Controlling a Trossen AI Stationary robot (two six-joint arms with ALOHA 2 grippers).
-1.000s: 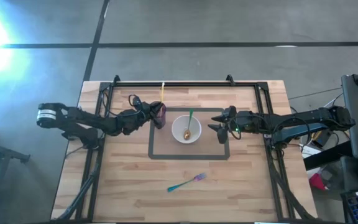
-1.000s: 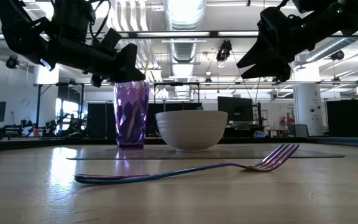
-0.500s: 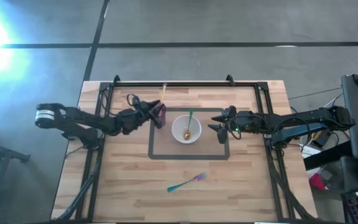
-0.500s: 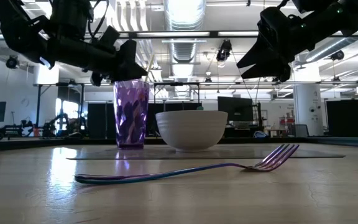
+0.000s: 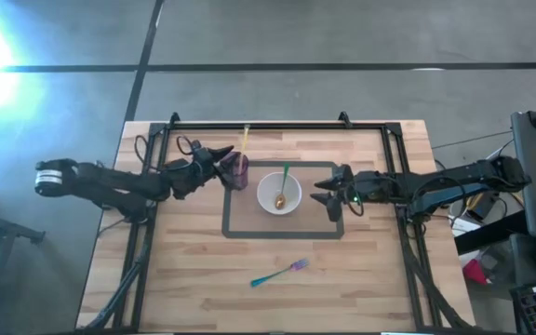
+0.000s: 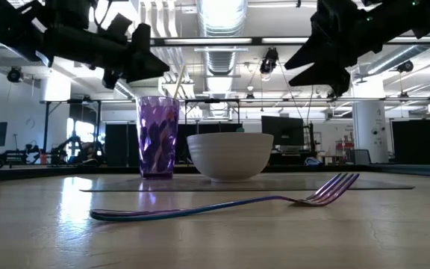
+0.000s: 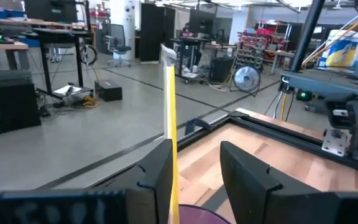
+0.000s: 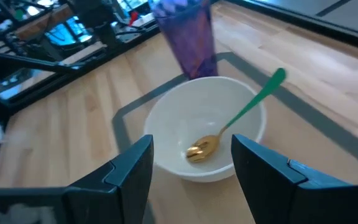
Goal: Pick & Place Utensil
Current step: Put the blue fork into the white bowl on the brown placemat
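Note:
A purple cup point(image 5: 240, 172) stands on the mat with a yellow utensil point(image 5: 245, 138) in it, leaning on the cup's rim toward the far edge. My left gripper point(image 5: 225, 160) hovers open just left of the cup and above its rim point(image 6: 157, 99). In the left wrist view the utensil's handle point(image 7: 169, 106) rises beside one finger. A white bowl point(image 5: 279, 193) holds a gold spoon with a green handle point(image 8: 241, 115). My right gripper point(image 5: 328, 195) hangs open to the right of the bowl, above it. An iridescent fork point(image 5: 279, 273) lies flat on the table near the front.
A dark-outlined mat point(image 5: 226, 228) bears the cup and the bowl. A black frame point(image 5: 277, 126) runs along the table's far edge and sides. Bare wood lies around the fork at the front.
My left gripper has opened and let go of the yellow utensil, which now stands in the cup, tipped toward the far edge. The gripper has then risen and drawn back toward the table's left edge.

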